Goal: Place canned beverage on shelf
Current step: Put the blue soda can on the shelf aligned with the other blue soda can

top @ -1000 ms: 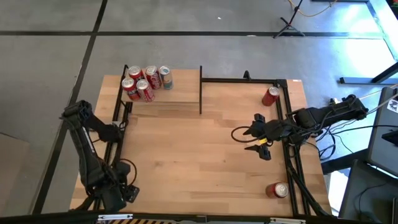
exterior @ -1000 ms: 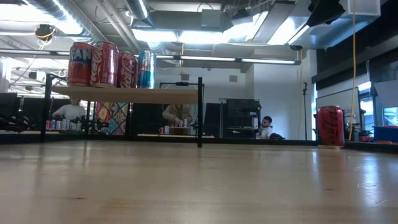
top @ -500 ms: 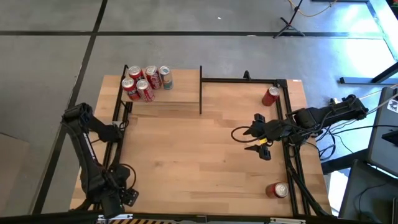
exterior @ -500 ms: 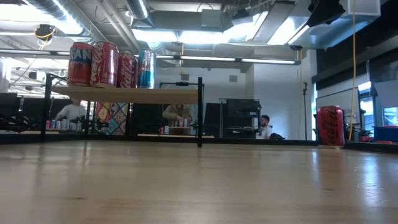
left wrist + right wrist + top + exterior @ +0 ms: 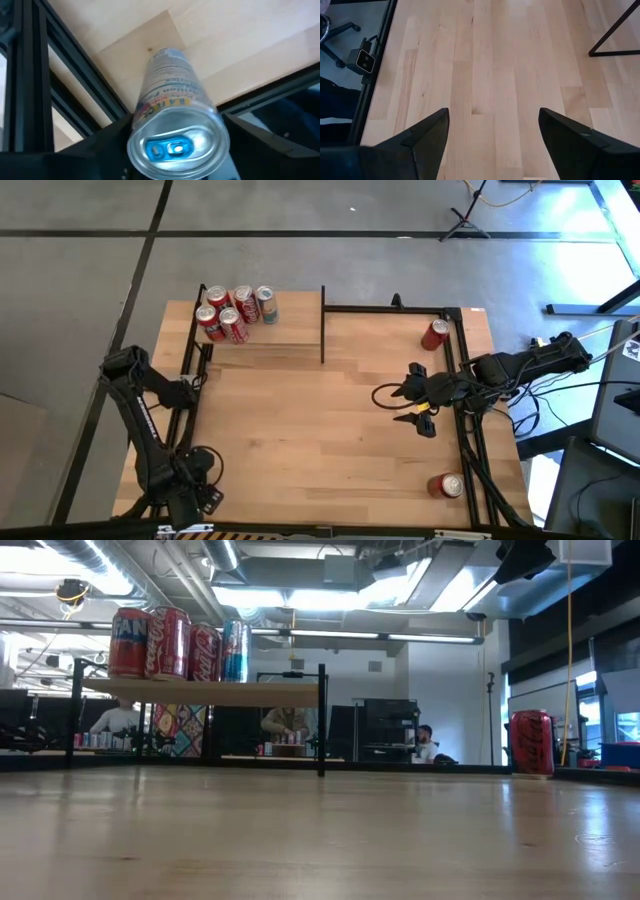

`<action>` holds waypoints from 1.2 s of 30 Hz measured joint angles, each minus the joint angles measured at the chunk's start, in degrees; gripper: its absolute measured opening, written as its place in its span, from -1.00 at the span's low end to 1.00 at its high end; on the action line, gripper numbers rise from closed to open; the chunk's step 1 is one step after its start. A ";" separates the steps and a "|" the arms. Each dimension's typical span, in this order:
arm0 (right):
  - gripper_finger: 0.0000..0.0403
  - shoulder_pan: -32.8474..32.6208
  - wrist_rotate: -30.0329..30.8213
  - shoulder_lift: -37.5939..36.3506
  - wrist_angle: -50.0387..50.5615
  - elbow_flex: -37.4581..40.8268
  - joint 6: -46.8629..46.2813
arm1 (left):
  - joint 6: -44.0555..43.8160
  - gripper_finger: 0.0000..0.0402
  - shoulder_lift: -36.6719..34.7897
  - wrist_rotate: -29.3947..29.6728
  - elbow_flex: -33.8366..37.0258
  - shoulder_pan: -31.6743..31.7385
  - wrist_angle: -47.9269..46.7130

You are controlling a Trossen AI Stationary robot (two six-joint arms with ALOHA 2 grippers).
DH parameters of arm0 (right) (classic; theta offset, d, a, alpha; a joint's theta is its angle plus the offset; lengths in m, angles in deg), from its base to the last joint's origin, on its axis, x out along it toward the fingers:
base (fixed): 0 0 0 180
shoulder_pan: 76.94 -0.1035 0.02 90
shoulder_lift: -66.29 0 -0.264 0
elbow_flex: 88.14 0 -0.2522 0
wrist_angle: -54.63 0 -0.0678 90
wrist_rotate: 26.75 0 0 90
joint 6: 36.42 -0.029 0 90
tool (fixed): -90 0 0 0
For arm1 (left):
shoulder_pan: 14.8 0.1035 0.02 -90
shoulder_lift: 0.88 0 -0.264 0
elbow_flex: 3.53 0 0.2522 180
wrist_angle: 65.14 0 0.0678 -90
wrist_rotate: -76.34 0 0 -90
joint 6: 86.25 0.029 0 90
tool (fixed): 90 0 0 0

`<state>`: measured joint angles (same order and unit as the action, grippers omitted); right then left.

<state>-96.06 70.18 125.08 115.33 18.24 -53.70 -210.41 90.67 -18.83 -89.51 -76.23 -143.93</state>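
Note:
A slim silver can [image 5: 170, 95] with a blue tab stands upright on its base at the table's near left corner. My left gripper [image 5: 177, 125] points down over it, closing on its top end. The high view shows only that gripper [image 5: 192, 495], which hides the can. The shelf [image 5: 295, 315] stands at the far left with several cans [image 5: 232, 313] at its left end, and it shows raised on black posts in the low view [image 5: 260, 692]. My right gripper [image 5: 405, 405] hangs open above the table's right half, with nothing between its fingers [image 5: 492, 130]. My left gripper comes at the can from above, pointing down. Its two fingers sit on opposite sides of the can's wall just below the top rim [image 5: 136, 119]. The can stands upright, its base [image 5: 167, 52] on the table.
One red can [image 5: 435, 333] stands at the table's far right and shows in the low view [image 5: 531, 742] too. Another red can [image 5: 447, 485] stands at the near right. A black metal frame [image 5: 390, 307] runs along the table's edges. Bare wood lies in the middle [image 5: 300, 420].
My left gripper has sunk toward the table at the near left corner and shifted a little toward the near edge. My right arm has kept still.

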 joint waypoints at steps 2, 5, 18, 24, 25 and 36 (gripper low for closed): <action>0.46 0.00 0.02 0.00 0.00 0.00 0.00 | 1.19 0.23 -0.05 -0.12 0.00 0.06 0.09; 0.46 0.00 0.10 0.00 -0.02 0.00 0.00 | 3.19 0.01 -0.66 -0.67 0.02 1.13 1.28; 0.46 0.00 1.61 0.00 -0.22 0.00 0.85 | 24.70 0.02 -3.98 3.42 -13.14 18.24 -7.97; 0.46 0.00 1.61 0.00 -0.22 -0.01 0.86 | 37.39 0.05 -3.95 7.51 -21.36 28.02 -9.03; 0.46 0.00 1.61 0.00 -0.23 0.00 0.86 | 38.93 0.05 -3.91 7.42 -22.39 29.37 -8.95; 0.46 0.00 1.55 0.04 -5.19 -0.02 1.00 | 49.91 0.05 -3.76 7.33 -31.60 39.20 -7.91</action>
<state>-96.06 71.72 125.12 110.14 18.22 -52.70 -160.49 86.91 -11.50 -121.12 -37.03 -151.84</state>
